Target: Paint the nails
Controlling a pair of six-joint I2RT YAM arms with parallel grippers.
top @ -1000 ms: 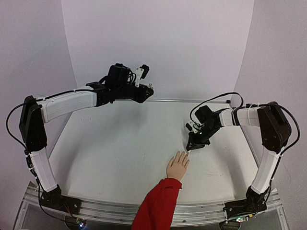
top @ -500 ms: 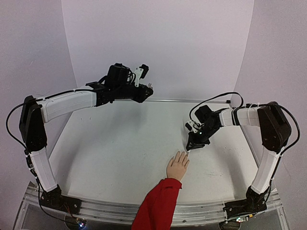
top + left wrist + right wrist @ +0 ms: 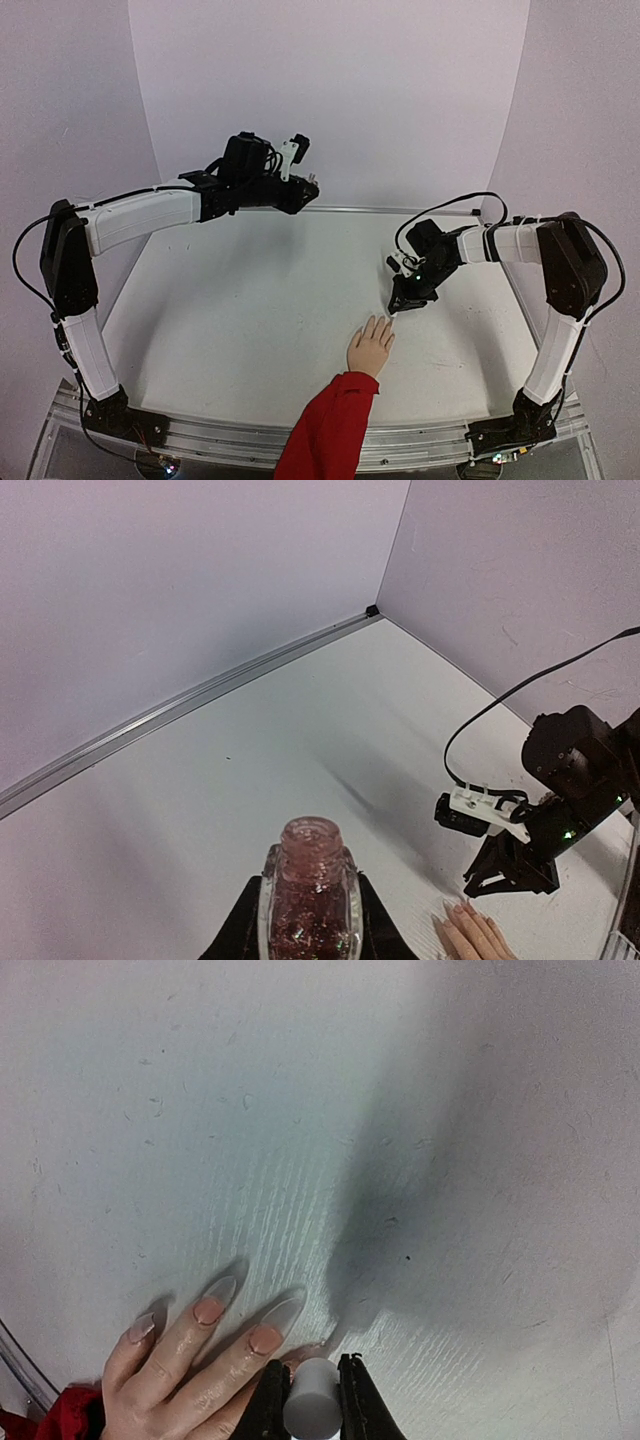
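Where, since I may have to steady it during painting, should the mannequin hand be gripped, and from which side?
Grip the wrist just ahead of the red sleeve, from above on its left side. The mannequin hand lies flat, palm down; its slim fingers bear the nails, and the right gripper, shut on a white cap, sits at their tips, so probably keep clear there.

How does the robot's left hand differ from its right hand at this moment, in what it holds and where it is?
The left hand grips an open bottle with glittery pinkish contents; the right hand grips a small white cylinder. The left hand is raised near the back wall; the right hand is low, at the fingertips of the mannequin hand. Both are shut on what they hold.
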